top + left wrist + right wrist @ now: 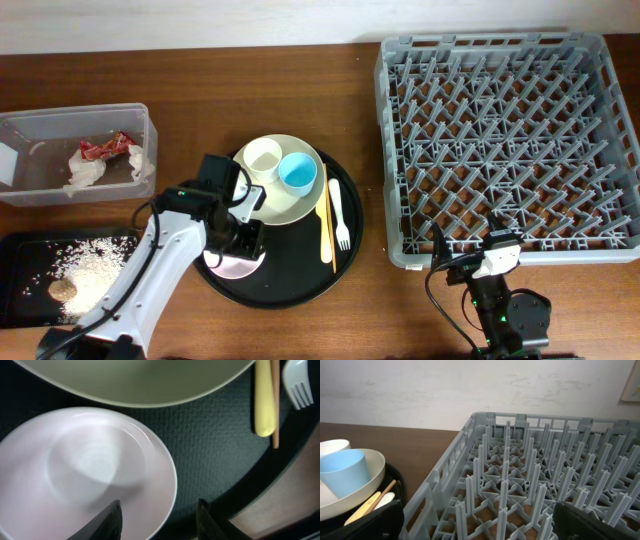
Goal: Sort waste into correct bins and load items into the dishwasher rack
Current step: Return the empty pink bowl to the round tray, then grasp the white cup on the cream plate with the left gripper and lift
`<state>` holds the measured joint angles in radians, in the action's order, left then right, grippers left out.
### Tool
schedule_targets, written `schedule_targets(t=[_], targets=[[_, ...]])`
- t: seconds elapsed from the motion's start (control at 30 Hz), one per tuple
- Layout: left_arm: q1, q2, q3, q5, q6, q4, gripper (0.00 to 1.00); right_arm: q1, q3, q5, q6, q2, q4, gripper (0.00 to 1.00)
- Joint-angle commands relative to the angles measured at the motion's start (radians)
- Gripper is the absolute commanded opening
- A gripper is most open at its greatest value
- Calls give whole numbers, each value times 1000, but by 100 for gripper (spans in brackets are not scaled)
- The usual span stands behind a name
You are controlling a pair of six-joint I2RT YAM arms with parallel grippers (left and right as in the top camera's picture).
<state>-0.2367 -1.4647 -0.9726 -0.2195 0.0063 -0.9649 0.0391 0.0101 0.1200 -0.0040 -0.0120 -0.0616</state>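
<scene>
Wood table [300,60]; glossy pinkish-white bowl [90,465]; pebbled round black tray [210,450]

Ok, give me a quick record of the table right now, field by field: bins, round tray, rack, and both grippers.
clear tub: tissue and red wrapper inside
black rectangular tray: rice and brown lump inside
round tray: plate, pink bowl, fork, yellow utensil
plate: cream cup and blue cup on it
rack: no dishes in it
left gripper: open, jaws either side of the pink bowl's rim
right gripper: open, by the rack's near wall
</scene>
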Motion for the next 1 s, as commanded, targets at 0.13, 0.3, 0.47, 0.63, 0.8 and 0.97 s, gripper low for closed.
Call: schedule_targets(t=[0.13,0.3,0.47,0.63,0.8,0.97], targets=[[-5,66,-345,-1,5,113,99,-1,-5,-1,0,6,-6,98],[-5,-160,-339,163,-190,261,65,-1,-5,-1,0,6,-6,99],[-5,-297,-339,247,-301,303,65,-1,-5,-1,0,6,-6,99],[-5,-305,-339,254,-406,312,65,-1,-5,-1,0,6,-6,98],[-5,-373,-339,254,-440,352,57,-1,-5,-1,0,6,-6,98],[26,-382,-339,253,-440,352,19,-1,-5,-1,0,6,-6,98]])
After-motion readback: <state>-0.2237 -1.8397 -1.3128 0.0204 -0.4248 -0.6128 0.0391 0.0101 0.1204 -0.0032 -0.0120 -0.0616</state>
